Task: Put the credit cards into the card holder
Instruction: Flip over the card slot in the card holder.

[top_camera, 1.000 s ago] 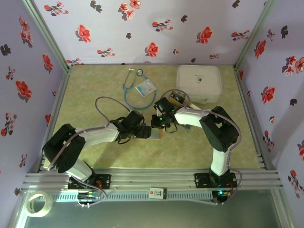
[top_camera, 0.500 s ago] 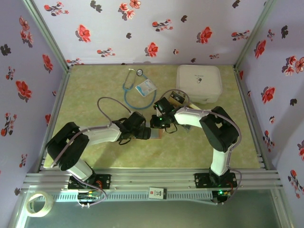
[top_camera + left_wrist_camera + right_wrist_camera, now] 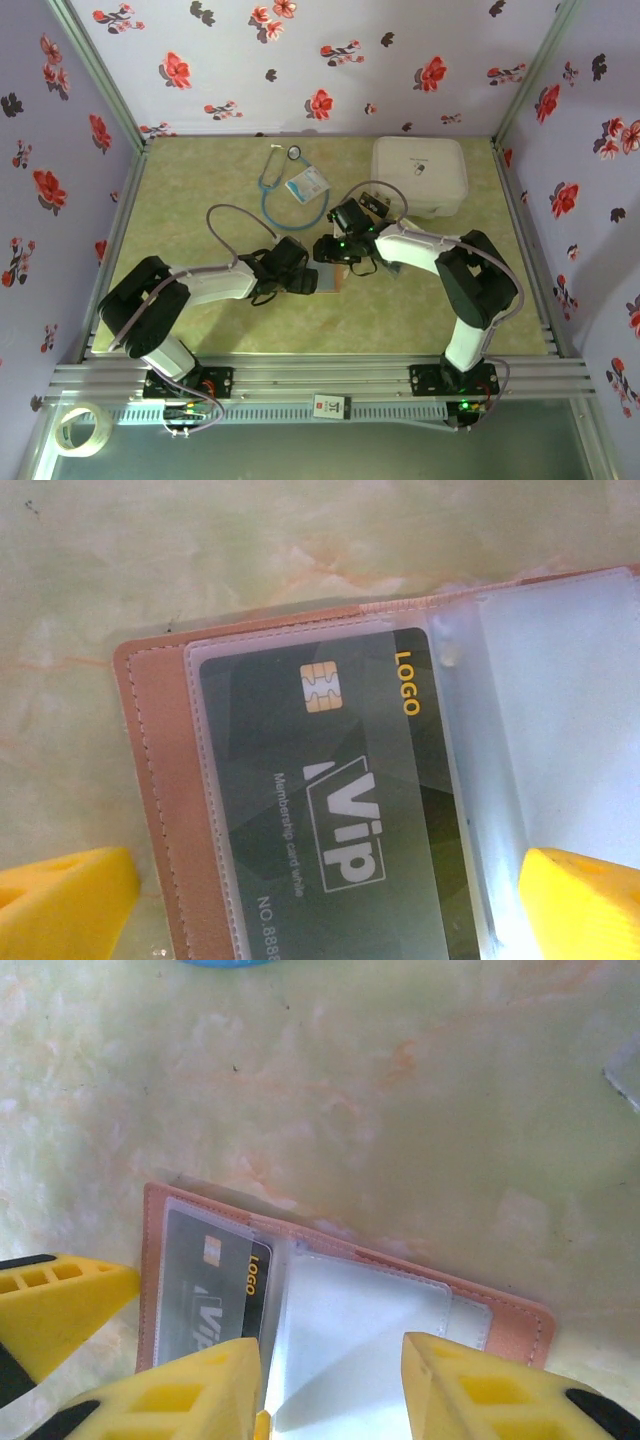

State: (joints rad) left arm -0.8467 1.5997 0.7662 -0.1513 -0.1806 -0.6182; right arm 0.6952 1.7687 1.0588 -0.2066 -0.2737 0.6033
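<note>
The card holder (image 3: 331,279) lies open and flat on the table, tan leather (image 3: 160,780) with clear pockets (image 3: 365,1325). A dark credit card (image 3: 330,810) printed "VIP" with a gold chip sits inside its left pocket (image 3: 205,1280). My left gripper (image 3: 320,915) is open, its yellow fingers straddling that pocket just above it. Close over the holder's middle pocket my right gripper (image 3: 335,1390) is open too, with nothing between its fingers. In the top view the two grippers (image 3: 305,281) (image 3: 328,250) meet over the holder. More credit cards (image 3: 374,204) lie beside the right arm, partly hidden.
A large white case (image 3: 419,175) stands at the back right. A stethoscope (image 3: 272,190) and a light-blue badge card (image 3: 306,184) lie at the back centre. Patterned walls close in three sides. A tape roll (image 3: 80,428) sits outside the front rail.
My right gripper's jaws have spread from shut to open over the holder, and its forearm has swung a little to the right. The left gripper has sunk slightly and stayed open.
</note>
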